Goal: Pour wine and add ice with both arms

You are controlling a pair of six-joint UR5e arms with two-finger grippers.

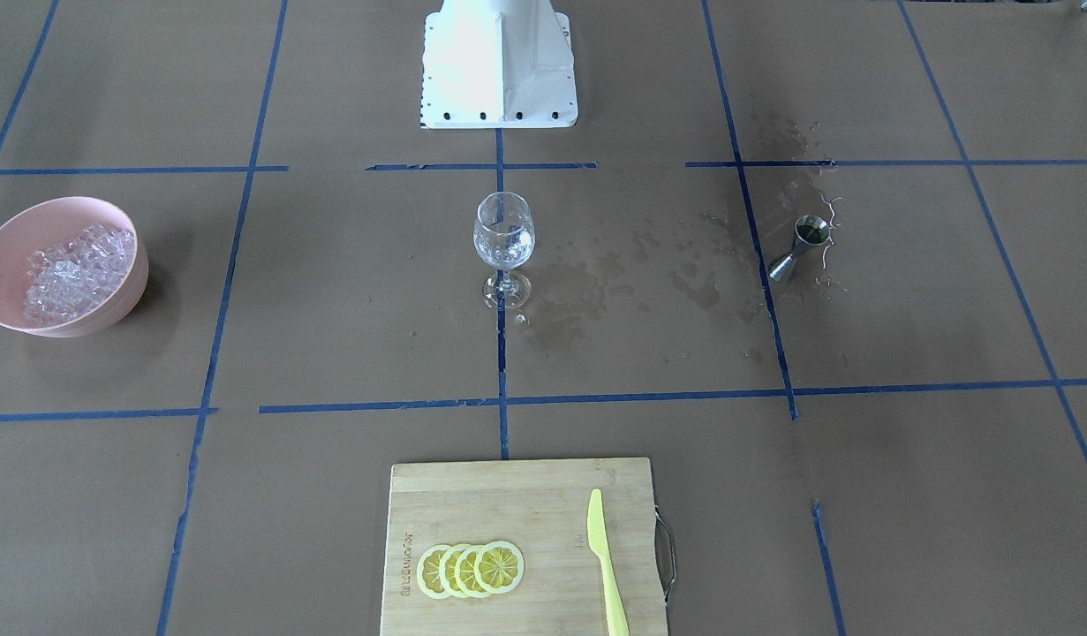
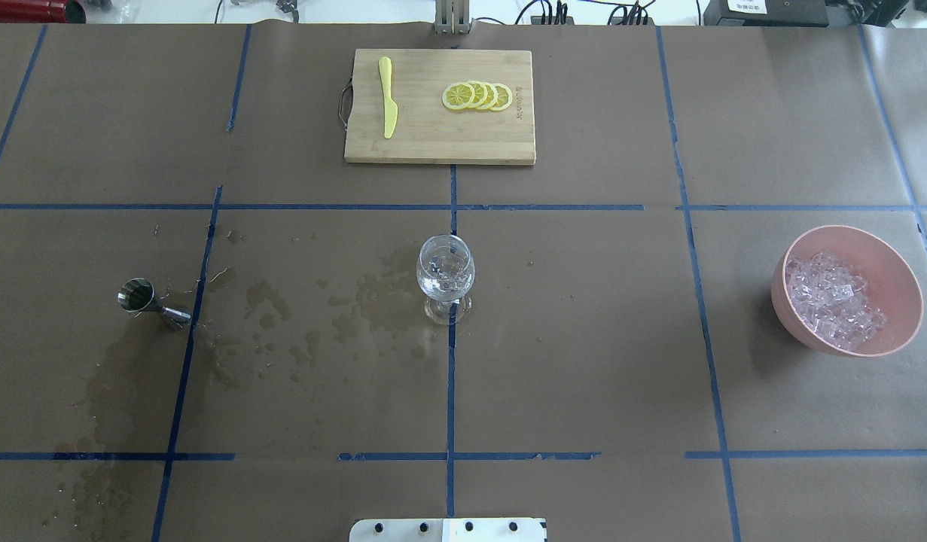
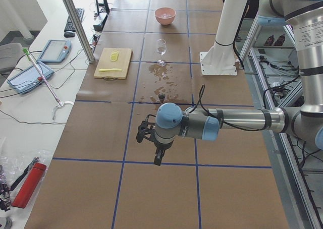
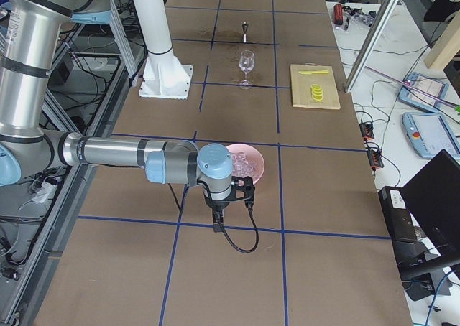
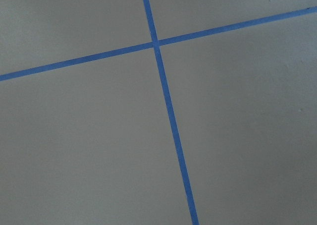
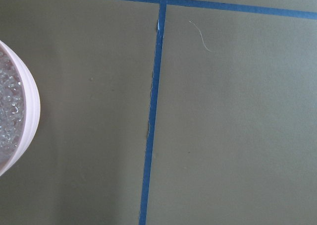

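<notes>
A clear stemmed wine glass [image 1: 503,247] stands at the table's middle with something clear in its bowl; it also shows in the overhead view [image 2: 446,277]. A steel jigger [image 1: 799,248] stands on the robot's left, its top cup dark inside where the wine sits. The ice [image 1: 71,272] is heaped in a pink bowl [image 2: 802,316] on the robot's right. My left gripper [image 3: 151,140] hangs over bare paper beyond the jigger. My right gripper [image 4: 226,195] hangs just beyond the bowl [image 6: 29,106]. I cannot tell whether either is open or shut.
Wet stains [image 2: 358,301] spread over the brown paper between jigger and glass. A wooden cutting board [image 1: 472,495] with lemon slices [image 1: 470,569] and a yellow knife [image 1: 605,556] lies at the far side. The white pedestal [image 1: 499,71] stands at the robot's side.
</notes>
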